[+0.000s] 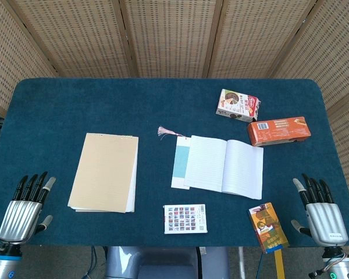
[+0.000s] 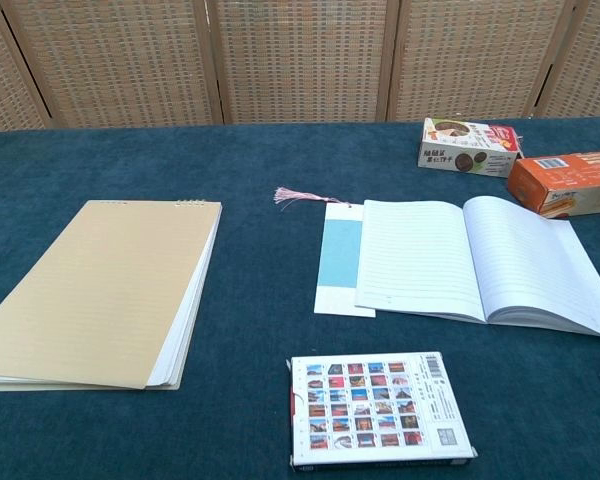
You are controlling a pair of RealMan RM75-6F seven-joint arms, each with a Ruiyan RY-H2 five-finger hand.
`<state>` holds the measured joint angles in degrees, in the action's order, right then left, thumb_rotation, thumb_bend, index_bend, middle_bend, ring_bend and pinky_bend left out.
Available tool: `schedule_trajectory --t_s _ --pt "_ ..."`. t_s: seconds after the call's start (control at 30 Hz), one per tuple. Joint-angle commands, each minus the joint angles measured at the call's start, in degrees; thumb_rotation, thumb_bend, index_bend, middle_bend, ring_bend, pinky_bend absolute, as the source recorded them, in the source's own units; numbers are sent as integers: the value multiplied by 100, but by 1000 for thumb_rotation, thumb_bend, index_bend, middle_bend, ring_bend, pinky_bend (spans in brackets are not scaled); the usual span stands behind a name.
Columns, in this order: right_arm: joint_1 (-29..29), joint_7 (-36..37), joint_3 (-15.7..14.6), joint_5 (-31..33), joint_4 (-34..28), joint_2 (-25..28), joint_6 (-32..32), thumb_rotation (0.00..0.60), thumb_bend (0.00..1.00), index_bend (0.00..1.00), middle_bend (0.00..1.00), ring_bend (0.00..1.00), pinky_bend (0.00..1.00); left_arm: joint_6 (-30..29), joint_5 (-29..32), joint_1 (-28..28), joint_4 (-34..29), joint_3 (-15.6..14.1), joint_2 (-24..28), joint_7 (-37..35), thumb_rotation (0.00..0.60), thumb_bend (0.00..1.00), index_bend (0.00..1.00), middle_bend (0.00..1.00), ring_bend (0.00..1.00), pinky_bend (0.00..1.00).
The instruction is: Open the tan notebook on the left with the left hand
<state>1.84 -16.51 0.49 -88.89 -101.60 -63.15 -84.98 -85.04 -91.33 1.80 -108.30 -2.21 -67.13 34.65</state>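
Card pack (image 2: 378, 408) edge cropped; both hands outside chest view.

Closed tan notebook (image 2: 100, 290) (lying flat)

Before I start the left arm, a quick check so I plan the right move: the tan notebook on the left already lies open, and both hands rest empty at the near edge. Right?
Not quite. The tan notebook is closed, its cover flat over the pages, as the chest view shows plainly. The rest holds: the left hand and the right hand rest empty at the near edge.
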Motion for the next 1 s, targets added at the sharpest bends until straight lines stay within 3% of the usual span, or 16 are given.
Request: schedule_trajectory --t_s 0.03,1.0 --pt "-1 11 -6 -1 0 5 5 600 116 0 0 0 0 -7 -12 -5 0 -8 -3 4 600 223 0 0 0 0" --pt "-13 113 -35 -75 -13 50 -20 600 115 0 0 0 0 26 -36 16 61 -20 -47 -18 600 225 0 0 0 0"
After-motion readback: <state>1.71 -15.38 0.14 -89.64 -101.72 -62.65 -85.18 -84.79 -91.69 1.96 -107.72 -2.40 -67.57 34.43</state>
